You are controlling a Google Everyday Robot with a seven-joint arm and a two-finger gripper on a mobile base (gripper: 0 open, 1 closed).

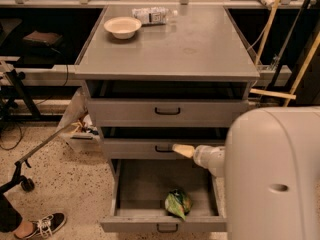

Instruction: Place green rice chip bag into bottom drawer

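Note:
The green rice chip bag (177,203) lies crumpled inside the open bottom drawer (135,184), near its front right, against the front wall. The drawer is pulled out and grey inside, with a dark handle (167,228) on its front. My gripper (183,150) shows as a cream tip on a white wrist, in front of the middle drawer and above the bottom drawer, clear of the bag. The big white arm housing (272,174) hides the drawer's right side.
A grey cabinet top (200,44) carries a cream bowl (122,26) and a clear plastic water bottle (152,15). The two upper drawers (167,111) are shut. A person's shoe (42,225) and a long stick (42,145) are at the left on the speckled floor.

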